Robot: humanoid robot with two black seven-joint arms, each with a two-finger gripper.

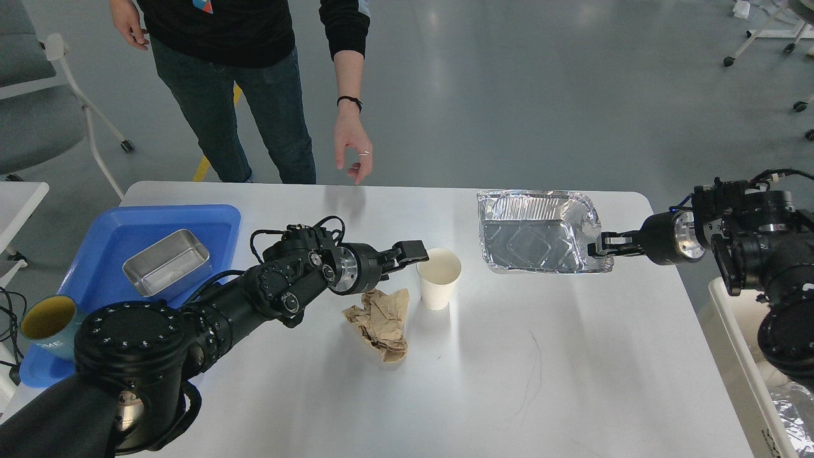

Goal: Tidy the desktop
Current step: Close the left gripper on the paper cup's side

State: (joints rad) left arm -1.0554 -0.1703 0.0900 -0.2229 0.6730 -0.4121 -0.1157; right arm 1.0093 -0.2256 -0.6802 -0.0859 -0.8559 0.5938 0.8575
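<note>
- Presently, the left gripper [416,252] sits just beside the left rim of the white paper cup [439,278], above the crumpled brown paper [380,320]; its fingers are seen too dark and end-on to separate, so whether it is open or closed cannot be told.
- Right gripper [598,247] is clamped on the right rim of the foil tray [537,232], near that tray's front corner.
- Foil tray: holds nothing visible; it is held up above the far right part of the desktop [521,356], its rim dented beside the grip.
- Paper cup: upright, open mouth up, nothing seen inside, standing near the middle of the desktop, well apart from the foil tray.
- Blue tray [111,232]: at the desktop's left edge, holding a rectangular steel pan [166,262] that looks bare inside, and a cylindrical cup with a yellow interior [48,321] at its near corner.
- Crumpled brown paper lies on the desktop just left of the paper cup's base, partly under the left arm.
- Desktop: the large white top bearing all the above but the foil tray, with faint dark scratches on its near right part.
- Person in dark clothing [235,76] stands at the far edge; one hand [353,147] hangs just above that edge, apart from every item.
- White bin [753,375] stands off the right edge; crumpled foil shows in it.
</note>
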